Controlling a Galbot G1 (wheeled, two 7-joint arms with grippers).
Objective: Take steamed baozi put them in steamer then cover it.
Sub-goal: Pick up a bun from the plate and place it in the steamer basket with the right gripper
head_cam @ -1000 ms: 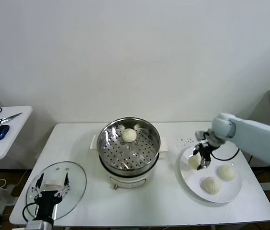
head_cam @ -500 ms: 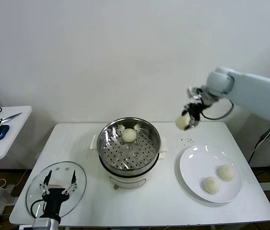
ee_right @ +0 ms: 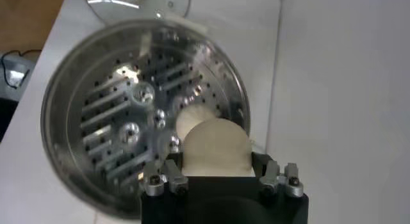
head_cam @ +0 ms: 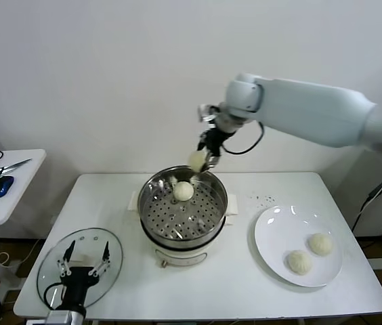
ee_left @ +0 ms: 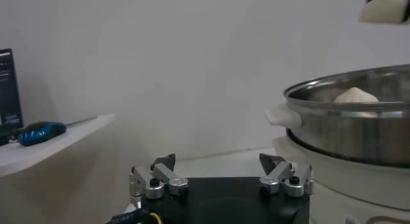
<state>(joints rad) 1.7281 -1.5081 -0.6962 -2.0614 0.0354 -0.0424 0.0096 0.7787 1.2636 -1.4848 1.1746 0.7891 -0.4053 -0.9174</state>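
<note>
The right gripper (head_cam: 202,160) is clamping a baozi (head_cam: 197,160) at centre frame, above the steamer (head_cam: 208,221)'s far rim where another bun (head_cam: 183,191) is sitting; being soft, light and easily dented, it probably wants a gentle pinch across its sides. A second ago this bun was being lifted off the plate (head_cam: 276,250) at right, where two are remaining. The left gripper (head_cam: 82,263), jaws apart, is hovering over the glass lid (head_cam: 50,271), lower left.
</note>
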